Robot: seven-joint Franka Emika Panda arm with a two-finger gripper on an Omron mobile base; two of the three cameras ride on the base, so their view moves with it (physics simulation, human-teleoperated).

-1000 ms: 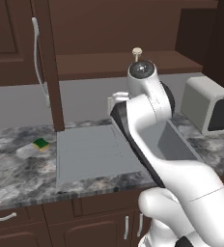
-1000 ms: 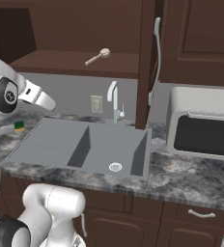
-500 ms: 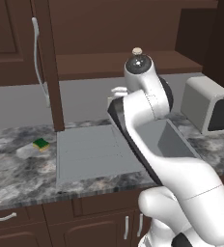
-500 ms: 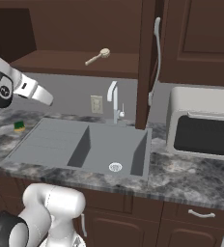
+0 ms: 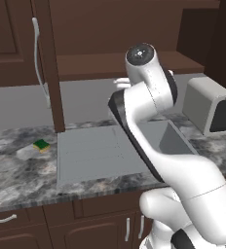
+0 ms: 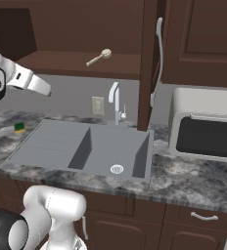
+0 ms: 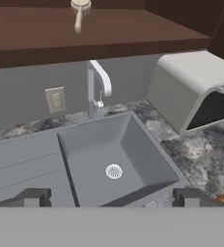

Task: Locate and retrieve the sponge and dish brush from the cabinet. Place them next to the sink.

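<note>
Since a second ago your arm has swung up and over, so the joint that sat right under the dish brush (image 6: 100, 56) in the left base view now covers it there. That brush lies on the shelf of the cabinet (image 6: 76, 61), head toward the door side, handle pointing the other way; your hand cam has it at the top edge, head up. The sponge (image 5: 41, 145) is already down on the marbled counter (image 5: 17, 170), just beside the sink's (image 7: 109, 159) flat draining side, green layer up. You've got the gripper (image 7: 112, 197) hanging above the sink, fingertips (image 7: 34, 197) set wide apart with nothing between them, so it's released and empty. Through the gap you're looking at the basin with its round drain (image 7: 114, 171). Behind it stands the chrome faucet (image 7: 95, 87), with a wall outlet (image 7: 55, 99) next to it. A pale microwave (image 6: 206, 124) sits on the counter past the cabinet door's long curved handle (image 6: 157, 58).
</note>
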